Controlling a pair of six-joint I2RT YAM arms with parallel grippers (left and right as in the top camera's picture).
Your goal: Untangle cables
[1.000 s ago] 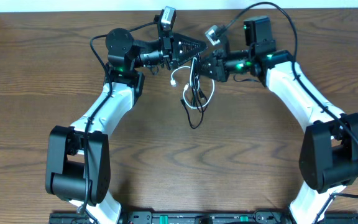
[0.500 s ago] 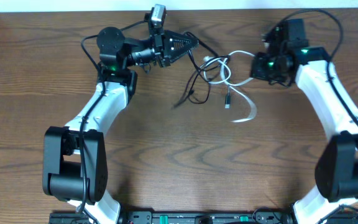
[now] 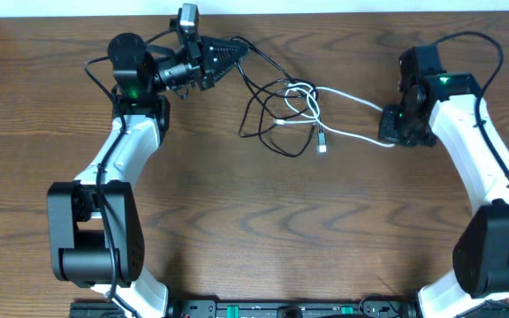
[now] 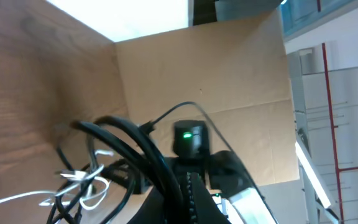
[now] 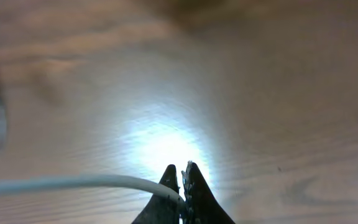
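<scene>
The black cable (image 3: 256, 113) lies in loose loops at the table's upper middle, still crossed with the white cable (image 3: 343, 98). My left gripper (image 3: 239, 49) at the upper left is shut on the black cable, which runs from its tip down to the tangle; in the left wrist view the black cable (image 4: 143, 146) passes between the fingers. My right gripper (image 3: 389, 132) at the right is shut on the white cable, stretched taut toward the tangle. In the right wrist view the white cable (image 5: 73, 183) enters the closed fingertips (image 5: 169, 177) from the left.
A white plug (image 3: 322, 147) lies below the tangle. The thick black arm wires (image 3: 467, 40) arch over the right arm. A cardboard wall (image 4: 216, 74) stands beyond the table's right side.
Both arms have pulled apart: the left gripper moved left with the black cable, the right gripper moved right and down with the white cable. The tangle has spread wider.
</scene>
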